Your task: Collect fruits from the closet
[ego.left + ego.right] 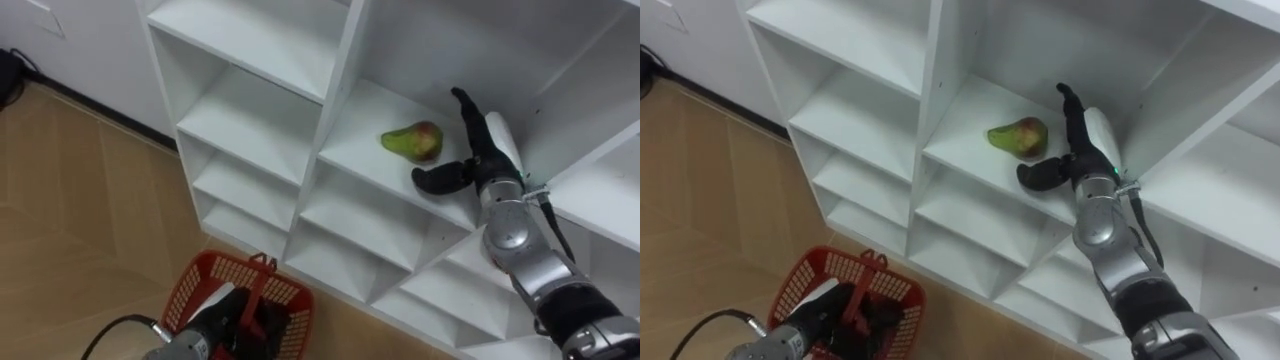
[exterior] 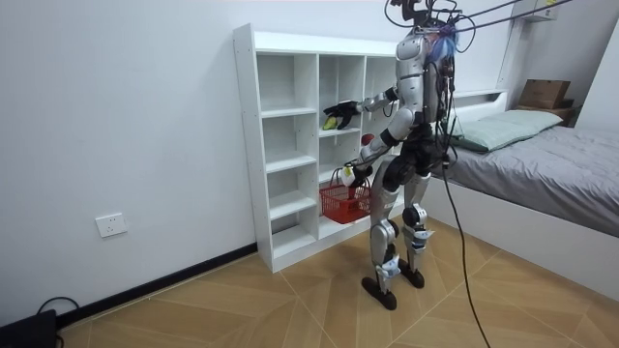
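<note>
The pear (image 1: 412, 141), green with a reddish blush on one end, lies on its side on a shelf board (image 1: 365, 112) of the white closet (image 1: 331, 90), in the compartment just right of the upright divider and about midway back. Right beside it is the right hand (image 1: 478, 165), reaching into that same compartment with its fingers (image 1: 466, 110) straight and spread toward the far wall and its thumb stretched left along the board, on the near side of the fruit. That hand is released and wraps round nothing; the pear sits in the wide gap between thumb and fingers, very close, though whether anything touches it cannot be made out. Down at the near left, the left hand (image 1: 238, 322) is clenched on the handle of the red basket (image 1: 195, 285), a plastic one with latticed sides, and in the room view the basket hangs from that hand clear of the wooden floor (image 1: 80, 220), level with the lower shelves. In that view the robot stands upright right in front of the closet, facing it, right arm raised to chest height toward the shelf. The closet stands against a white wall (image 2: 116, 116), and a bed (image 2: 561, 164) with grey bedding lies behind the robot at the room view's right.
</note>
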You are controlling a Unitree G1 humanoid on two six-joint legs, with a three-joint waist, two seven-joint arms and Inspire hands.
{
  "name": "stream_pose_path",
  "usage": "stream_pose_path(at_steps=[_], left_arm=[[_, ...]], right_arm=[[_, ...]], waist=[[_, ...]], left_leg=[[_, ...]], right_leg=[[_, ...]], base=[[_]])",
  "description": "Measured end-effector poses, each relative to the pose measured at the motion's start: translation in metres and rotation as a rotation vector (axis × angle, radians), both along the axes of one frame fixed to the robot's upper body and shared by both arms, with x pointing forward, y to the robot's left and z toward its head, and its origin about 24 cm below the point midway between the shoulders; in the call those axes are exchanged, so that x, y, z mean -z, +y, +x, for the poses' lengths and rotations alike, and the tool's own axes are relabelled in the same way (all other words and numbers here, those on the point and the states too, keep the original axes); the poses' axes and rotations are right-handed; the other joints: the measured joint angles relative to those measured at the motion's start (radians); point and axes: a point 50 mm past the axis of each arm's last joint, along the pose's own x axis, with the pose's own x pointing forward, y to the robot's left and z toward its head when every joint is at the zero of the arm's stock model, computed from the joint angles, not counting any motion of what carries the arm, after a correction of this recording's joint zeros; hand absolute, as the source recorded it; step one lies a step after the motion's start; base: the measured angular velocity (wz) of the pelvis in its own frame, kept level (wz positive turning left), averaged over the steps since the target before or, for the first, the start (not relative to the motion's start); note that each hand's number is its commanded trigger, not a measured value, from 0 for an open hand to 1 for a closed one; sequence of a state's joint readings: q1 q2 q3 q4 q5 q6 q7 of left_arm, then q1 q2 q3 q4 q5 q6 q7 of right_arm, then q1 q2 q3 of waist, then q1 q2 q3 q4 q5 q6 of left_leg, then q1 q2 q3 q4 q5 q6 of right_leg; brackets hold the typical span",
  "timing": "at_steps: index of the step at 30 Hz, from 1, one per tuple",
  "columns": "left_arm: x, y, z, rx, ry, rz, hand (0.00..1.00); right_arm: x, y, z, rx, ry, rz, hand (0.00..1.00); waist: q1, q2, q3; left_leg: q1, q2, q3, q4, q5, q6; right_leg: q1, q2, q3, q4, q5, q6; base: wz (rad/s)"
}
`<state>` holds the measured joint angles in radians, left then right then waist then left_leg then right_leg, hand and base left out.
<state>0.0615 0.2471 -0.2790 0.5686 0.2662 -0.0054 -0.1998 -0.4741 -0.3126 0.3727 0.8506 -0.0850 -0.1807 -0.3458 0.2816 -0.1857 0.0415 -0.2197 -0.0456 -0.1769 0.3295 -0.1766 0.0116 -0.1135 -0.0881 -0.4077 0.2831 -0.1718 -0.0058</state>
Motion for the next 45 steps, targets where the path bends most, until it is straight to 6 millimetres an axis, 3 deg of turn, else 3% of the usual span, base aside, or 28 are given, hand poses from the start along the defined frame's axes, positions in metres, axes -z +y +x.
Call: stream_pose_path(at_steps=[11, 15, 17, 24, 31, 45], left_arm=[[-0.002, -0.004, 0.004, 0.023, -0.011, 0.001, 1.0], [-0.003, -0.004, 0.007, 0.027, -0.018, 0.003, 1.0], [-0.003, -0.003, 0.008, 0.027, -0.023, 0.006, 1.0], [-0.004, -0.005, 0.012, 0.028, -0.043, 0.011, 1.0], [-0.008, -0.009, 0.019, 0.039, -0.064, 0.002, 1.0], [-0.004, -0.011, 0.019, 0.052, -0.045, 0.008, 1.0]], right_arm=[[-0.009, 0.004, 0.011, -0.03, -0.023, -0.049, 0.0], [-0.011, 0.005, 0.011, -0.043, -0.04, -0.048, 0.0], [-0.012, 0.007, 0.012, -0.052, -0.048, -0.046, 0.0], [-0.012, 0.015, 0.012, -0.116, -0.046, -0.035, 0.0], [-0.018, 0.019, 0.017, -0.143, -0.039, 0.002, 0.0], [-0.019, 0.019, 0.018, -0.149, -0.037, 0.007, 0.0]], waist=[[0.0, -0.002, 0.0026], [0.001, -0.001, 0.0086], [0.002, 0.002, 0.0181], [0.003, 0.007, 0.0212], [0.008, 0.015, 0.0189], [0.019, 0.02, 0.0174]], left_leg=[[-0.03, -0.003, 0.012, -0.003, 0.013, -0.004], [-0.049, -0.001, 0.011, -0.002, 0.019, -0.01], [-0.051, 0.002, 0.011, -0.003, 0.021, -0.014], [-0.071, 0.012, 0.019, -0.02, 0.033, -0.024], [-0.082, 0.022, 0.022, -0.027, 0.04, -0.035], [-0.088, 0.029, 0.025, -0.03, 0.046, -0.042]], right_leg=[[-0.06, -0.015, 0.024, 0.047, -0.014, -0.012], [-0.08, -0.015, 0.024, 0.044, -0.016, -0.017], [-0.084, -0.015, 0.024, 0.044, -0.018, -0.02], [-0.115, -0.008, 0.023, 0.042, -0.014, -0.033], [-0.133, -0.001, 0.024, 0.046, -0.016, -0.046], [-0.145, 0.004, 0.025, 0.049, -0.016, -0.053]], base=[[-0.04], [0.0], [0.0], [-0.04], [0.0], [0.0]])
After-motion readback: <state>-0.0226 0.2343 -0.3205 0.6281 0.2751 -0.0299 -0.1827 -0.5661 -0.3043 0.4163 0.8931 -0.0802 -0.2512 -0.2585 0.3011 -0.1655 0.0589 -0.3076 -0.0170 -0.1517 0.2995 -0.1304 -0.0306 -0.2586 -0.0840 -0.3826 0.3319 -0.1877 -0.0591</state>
